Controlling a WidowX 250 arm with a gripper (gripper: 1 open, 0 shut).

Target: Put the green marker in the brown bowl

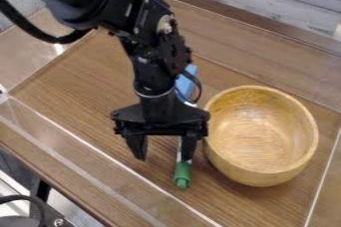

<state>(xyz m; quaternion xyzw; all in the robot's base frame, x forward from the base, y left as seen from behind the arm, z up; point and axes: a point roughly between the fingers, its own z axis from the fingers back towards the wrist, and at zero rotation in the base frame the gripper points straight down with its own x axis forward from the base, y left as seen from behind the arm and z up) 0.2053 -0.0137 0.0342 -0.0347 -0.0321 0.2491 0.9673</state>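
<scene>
The green marker (182, 165) lies on the wooden table just left of the brown bowl (261, 91), with its green end toward the camera. My gripper (168, 152) points straight down over it and is open. The fingers straddle the marker's upper part, and the marker is close to the finger nearer the bowl. Nothing is gripped. The bowl stands upright and empty at the right.
A small blue block (190, 76) sits behind the arm, partly hidden by it. A clear low wall (54, 161) runs along the table's front-left edge. Bare wooden table (74, 82) stretches to the left.
</scene>
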